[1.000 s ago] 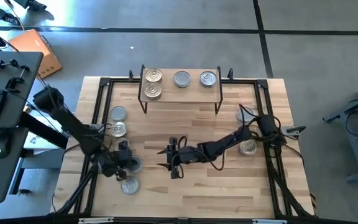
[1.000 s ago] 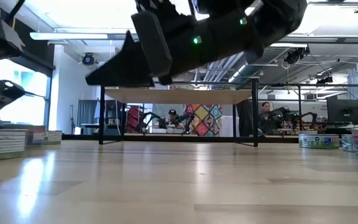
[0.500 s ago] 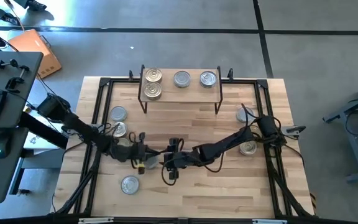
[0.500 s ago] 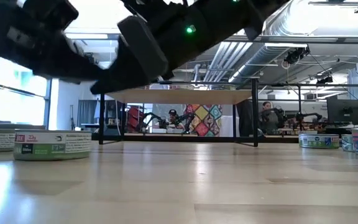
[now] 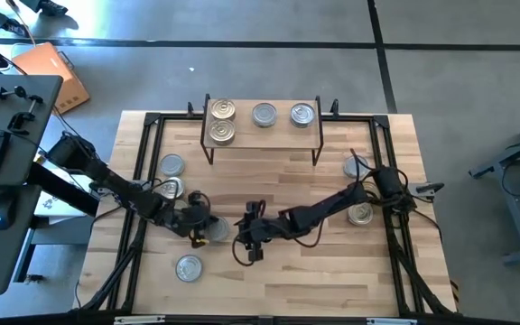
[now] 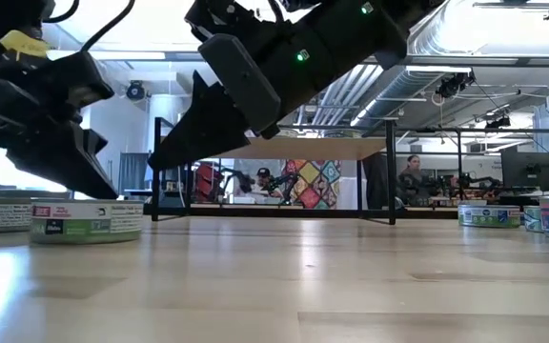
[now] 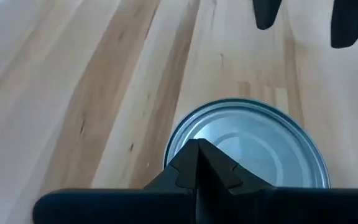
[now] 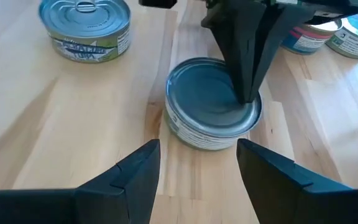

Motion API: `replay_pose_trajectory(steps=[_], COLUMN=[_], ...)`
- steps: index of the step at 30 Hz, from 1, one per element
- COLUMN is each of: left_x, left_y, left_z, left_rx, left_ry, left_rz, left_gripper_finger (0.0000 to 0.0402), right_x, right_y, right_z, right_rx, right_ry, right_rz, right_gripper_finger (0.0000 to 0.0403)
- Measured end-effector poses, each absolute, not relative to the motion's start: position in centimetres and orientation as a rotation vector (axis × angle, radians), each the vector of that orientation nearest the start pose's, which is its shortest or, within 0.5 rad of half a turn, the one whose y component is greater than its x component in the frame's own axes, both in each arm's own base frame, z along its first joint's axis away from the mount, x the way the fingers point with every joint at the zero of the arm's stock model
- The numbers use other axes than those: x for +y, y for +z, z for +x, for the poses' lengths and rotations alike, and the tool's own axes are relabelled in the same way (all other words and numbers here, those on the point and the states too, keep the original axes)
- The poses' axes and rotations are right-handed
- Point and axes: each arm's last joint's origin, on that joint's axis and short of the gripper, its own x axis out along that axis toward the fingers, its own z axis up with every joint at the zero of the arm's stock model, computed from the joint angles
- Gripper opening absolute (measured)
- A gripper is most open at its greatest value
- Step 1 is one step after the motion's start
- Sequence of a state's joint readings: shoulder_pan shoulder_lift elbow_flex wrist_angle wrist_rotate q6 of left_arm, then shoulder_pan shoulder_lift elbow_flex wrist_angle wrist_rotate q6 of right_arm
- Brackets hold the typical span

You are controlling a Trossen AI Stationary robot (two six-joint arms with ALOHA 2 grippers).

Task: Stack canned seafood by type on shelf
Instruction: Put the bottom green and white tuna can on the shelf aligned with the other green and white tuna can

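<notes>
The left gripper [image 5: 208, 226] sits low over the near-left part of the wooden table [image 5: 332, 271], its two fingers [image 7: 199, 168] pressed together with nothing between them. Their joined tips rest on or just above the plain lid of a green-labelled tin [image 8: 213, 102]; whether they actually touch cannot be told. That tin stands upright on the tabletop, and in the low view it shows at the left under the dark gripper.

The right gripper [image 5: 247, 236] is just to the right of this tin, pointing toward it, with its fingers [image 8: 135, 177] spread apart on either side of the tin's near edge and holding nothing.

The shelf [image 5: 262, 135] stands at the far middle of the table. On its top lie four tins: two gold-lidded tins [image 5: 222, 120] at the left, one behind the other, and two silvery tins [image 5: 283, 115] to their right.

More tins remain on the table: three at the left [image 5: 171, 176], one near the front left [image 5: 188, 267], and two by the right arm's base [image 5: 359, 213]. In the right wrist view a pull-tab tin [image 8: 86, 28] stands beyond the green-labelled one.
</notes>
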State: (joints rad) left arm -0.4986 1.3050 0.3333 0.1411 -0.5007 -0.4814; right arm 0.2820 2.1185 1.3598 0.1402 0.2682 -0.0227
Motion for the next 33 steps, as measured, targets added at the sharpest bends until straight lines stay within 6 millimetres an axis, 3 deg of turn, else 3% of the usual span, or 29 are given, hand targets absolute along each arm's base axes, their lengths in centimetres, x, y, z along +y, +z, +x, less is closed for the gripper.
replay_pose_trajectory(steps=[9, 21, 33], left_x=[-8.4, -7.9, -6.8], left_y=[12.8, 11.7, 11.5], left_z=[17.8, 17.1, 17.4], left_rx=[0.667, 0.725, 0.751], left_ry=[0.22, 0.287, 0.313], left_rz=[-0.085, -0.112, -0.116], left_gripper_finger=[0.0, 0.0, 0.0], right_x=[11.8, 11.9, 11.8], right_y=[14.8, 14.9, 14.4], right_z=[43.9, 44.0, 45.1], right_rx=[0.598, 0.581, 0.46], right_ry=[0.024, 0.056, 0.108], right_rz=[-0.19, -0.181, -0.398], right_gripper_finger=[0.0205, 0.0205, 0.0231])
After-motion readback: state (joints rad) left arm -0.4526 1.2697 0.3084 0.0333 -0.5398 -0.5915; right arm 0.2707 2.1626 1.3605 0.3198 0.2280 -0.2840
